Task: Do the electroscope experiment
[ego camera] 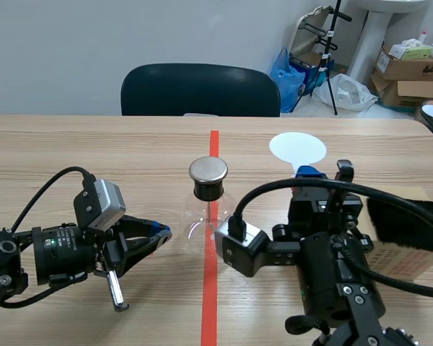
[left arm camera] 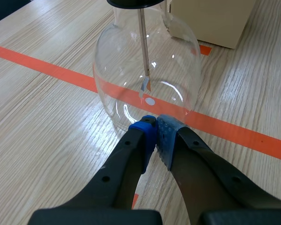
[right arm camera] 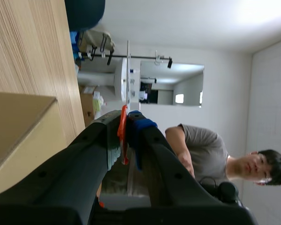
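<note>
The electroscope, a clear glass flask with a black stopper and round metal cap, stands on the orange-red tape line at mid table. In the left wrist view a metal rod hangs inside the flask, with small foil leaves at its end. My left gripper is shut on nothing, its tips at the flask's base. My right gripper is raised and shut on the orange handle of a white round disc, seen edge-on from the wrist.
A cardboard box with black fur on top lies right of my right arm; its corner shows behind the flask. A dark chair stands across the table. A person is in the room behind.
</note>
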You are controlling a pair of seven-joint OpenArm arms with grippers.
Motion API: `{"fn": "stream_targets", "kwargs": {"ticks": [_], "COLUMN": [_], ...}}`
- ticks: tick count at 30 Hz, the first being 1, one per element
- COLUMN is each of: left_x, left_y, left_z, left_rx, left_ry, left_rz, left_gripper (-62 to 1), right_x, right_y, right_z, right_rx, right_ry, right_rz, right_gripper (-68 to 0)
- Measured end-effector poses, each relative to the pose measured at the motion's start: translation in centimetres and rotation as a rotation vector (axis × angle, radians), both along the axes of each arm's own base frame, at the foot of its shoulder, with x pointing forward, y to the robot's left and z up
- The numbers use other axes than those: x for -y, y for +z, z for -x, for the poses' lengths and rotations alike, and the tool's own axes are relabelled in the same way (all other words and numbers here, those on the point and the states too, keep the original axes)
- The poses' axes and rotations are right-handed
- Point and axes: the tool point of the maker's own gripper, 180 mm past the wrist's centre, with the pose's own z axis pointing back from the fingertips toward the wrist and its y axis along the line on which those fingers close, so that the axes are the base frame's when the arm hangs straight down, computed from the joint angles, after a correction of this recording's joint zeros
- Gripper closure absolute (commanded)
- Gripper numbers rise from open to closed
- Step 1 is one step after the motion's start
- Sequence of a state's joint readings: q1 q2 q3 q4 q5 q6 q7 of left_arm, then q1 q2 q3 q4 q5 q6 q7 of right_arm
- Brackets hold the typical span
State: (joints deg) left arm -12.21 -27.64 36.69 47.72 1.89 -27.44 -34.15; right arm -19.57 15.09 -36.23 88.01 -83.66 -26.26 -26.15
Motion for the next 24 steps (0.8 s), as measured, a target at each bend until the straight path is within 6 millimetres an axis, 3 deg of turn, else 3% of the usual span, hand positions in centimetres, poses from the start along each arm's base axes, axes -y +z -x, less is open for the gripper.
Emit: {"fn": "stream_targets", "kwargs": {"ticks": [13,24], "left_x": [0.0,0.0], "left_y": [0.0,0.0], "left_z": [0.0,0.0], "left_rx": [0.0,0.0], "left_ry": [0.0,0.0], "left_rz": [0.0,0.0], "left_gripper": [-3.1,-3.1], "right_x": [-5.2,-7.2], "right_y": [-0.3,-0.4], "right_z": [1.3,2.4], "right_rx": [-0.014,-0.02], "right_ry": [0.298,0.426], "right_rz": [0.006,0.009], "right_gripper": [-1.0,-1.0]}}
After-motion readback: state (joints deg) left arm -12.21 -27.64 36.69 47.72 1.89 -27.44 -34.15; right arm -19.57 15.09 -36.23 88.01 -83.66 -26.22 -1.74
